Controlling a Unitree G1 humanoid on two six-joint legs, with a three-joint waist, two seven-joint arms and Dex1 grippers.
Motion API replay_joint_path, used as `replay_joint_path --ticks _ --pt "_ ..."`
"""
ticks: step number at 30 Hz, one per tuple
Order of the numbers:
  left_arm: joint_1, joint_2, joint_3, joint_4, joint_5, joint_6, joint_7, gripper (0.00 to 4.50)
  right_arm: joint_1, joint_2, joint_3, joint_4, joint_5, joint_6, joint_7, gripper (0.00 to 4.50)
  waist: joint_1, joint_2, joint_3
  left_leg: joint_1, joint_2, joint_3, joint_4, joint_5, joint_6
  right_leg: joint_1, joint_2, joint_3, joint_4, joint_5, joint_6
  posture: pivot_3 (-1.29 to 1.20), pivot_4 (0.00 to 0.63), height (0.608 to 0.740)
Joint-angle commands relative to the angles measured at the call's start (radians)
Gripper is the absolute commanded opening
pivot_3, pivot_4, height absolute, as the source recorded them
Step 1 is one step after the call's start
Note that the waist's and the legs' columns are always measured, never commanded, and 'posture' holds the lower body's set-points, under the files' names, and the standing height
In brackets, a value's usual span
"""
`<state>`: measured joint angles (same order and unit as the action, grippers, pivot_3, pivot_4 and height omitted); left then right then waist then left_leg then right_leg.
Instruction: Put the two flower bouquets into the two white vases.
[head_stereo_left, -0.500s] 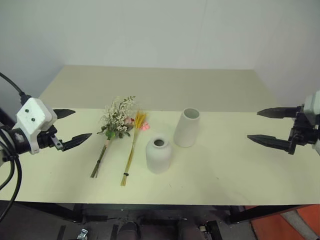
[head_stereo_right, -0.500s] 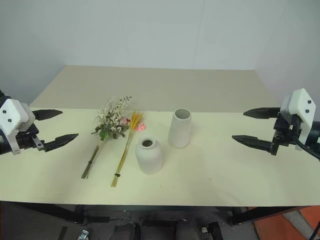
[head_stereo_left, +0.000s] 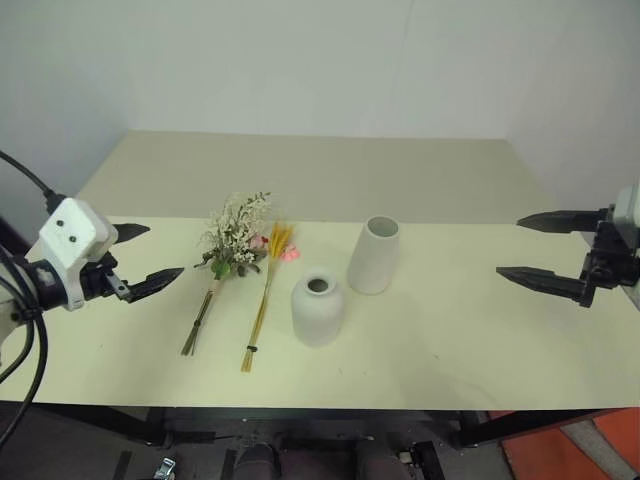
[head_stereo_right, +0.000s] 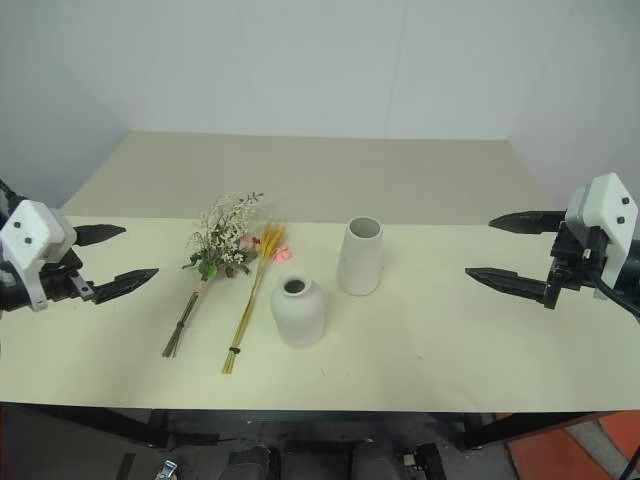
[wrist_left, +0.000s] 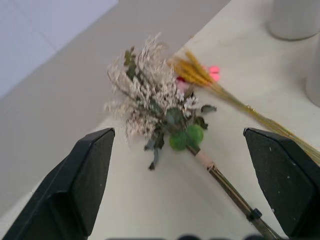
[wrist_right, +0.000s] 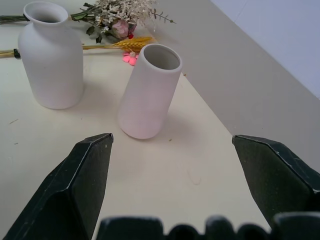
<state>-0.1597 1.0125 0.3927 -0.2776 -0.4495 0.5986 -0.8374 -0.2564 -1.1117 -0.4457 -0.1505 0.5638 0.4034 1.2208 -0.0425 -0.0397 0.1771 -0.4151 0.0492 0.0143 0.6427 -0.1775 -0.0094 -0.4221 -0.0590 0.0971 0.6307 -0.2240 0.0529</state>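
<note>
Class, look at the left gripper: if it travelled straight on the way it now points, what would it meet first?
Most likely the bushy bouquet: the left gripper, open, frames it between its fingers, with the slim yellow bundle lying just beyond. Depth is uncertain, so it might meet the table just short of the flowers.

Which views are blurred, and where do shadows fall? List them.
Left wrist view: the bushy bouquet is sharp, the fingers and the vases at the edge soft. Right wrist view: tall vase sharp, fingers blurred. Head views: even light, faint shadows beside the round vase.
</note>
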Motion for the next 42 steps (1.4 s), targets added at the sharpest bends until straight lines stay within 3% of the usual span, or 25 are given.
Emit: replay_joint_path --ticks 1,6,9,17,25,29,39,42 --pt "-0.132 -0.119 -0.138 0.06 0.039 0.158 0.179 4.49 -0.019 -0.014 -0.01 -0.025 0.006 0.002 -0.013 4.48 0.006 0.0 0.0 0.0 0.0 0.0 0.0 0.0 0.0 0.001 0.0 0.0 0.0 0.0 0.001 0.0 0.15 0.74" --pt "-0.313 -0.271 -0.281 0.164 0.091 0.279 0.298 4.49 -0.027 -0.017 -0.002 -0.049 0.015 0.019 -0.022 4.48 0.008 -0.003 0.001 -0.003 -0.001 -0.002 0.001 0.0 0.0 0.0 0.001 0.0 -0.001 0.005 0.008 0.0 0.15 0.74" --pt "-0.38 -0.303 -0.342 0.224 0.115 0.317 0.301 4.49 -0.032 -0.016 -0.002 -0.071 0.022 0.032 -0.03 4.48 0.003 -0.003 0.001 -0.005 -0.002 -0.003 0.001 0.0 0.0 -0.001 0.001 0.0 -0.001 0.005 0.009 0.0 0.15 0.74" --pt "-0.516 -0.266 -0.546 0.334 0.229 0.453 0.278 4.49 0.026 -0.001 -0.054 -0.148 0.036 0.069 -0.06 4.48 0.0 -0.003 0.001 -0.005 -0.002 -0.006 0.001 0.0 0.0 -0.001 0.002 -0.001 0.0 0.005 0.009 0.0 0.15 0.74" --pt "-0.594 -0.26 -0.567 0.373 0.215 0.598 0.236 4.49 0.104 0.022 -0.097 -0.192 0.033 0.077 -0.086 4.48 0.001 -0.003 0.001 -0.006 -0.004 -0.008 0.001 0.0 0.0 -0.001 0.001 -0.001 -0.001 0.005 0.009 0.0 0.15 0.74" --pt "-0.626 -0.273 -0.577 0.406 0.216 0.601 0.215 3.6 0.09 0.02 -0.083 -0.182 0.033 0.072 -0.094 4.5 0.0 -0.003 0.001 -0.006 -0.004 -0.009 0.001 0.0 0.0 -0.001 0.002 -0.002 0.0 0.005 0.009 0.0 0.15 0.74" --pt "-0.658 -0.343 -0.582 0.528 0.23 0.566 0.205 0.28 0.075 0.022 -0.069 -0.163 0.024 0.056 -0.087 4.5 0.003 -0.003 0.001 -0.006 -0.004 -0.01 0.002 0.0 0.0 -0.001 0.001 -0.002 0.0 0.005 0.009 0.0 0.15 0.74" --pt "-0.649 -0.355 -0.584 0.544 0.252 0.542 0.225 0.12 0.077 0.02 -0.079 -0.167 0.026 0.058 -0.086 4.5 0.005 -0.003 0.001 -0.006 -0.005 -0.01 0.002 0.0 0.0 0.0 0.001 -0.002 0.0 0.005 0.009 0.0 0.15 0.74"
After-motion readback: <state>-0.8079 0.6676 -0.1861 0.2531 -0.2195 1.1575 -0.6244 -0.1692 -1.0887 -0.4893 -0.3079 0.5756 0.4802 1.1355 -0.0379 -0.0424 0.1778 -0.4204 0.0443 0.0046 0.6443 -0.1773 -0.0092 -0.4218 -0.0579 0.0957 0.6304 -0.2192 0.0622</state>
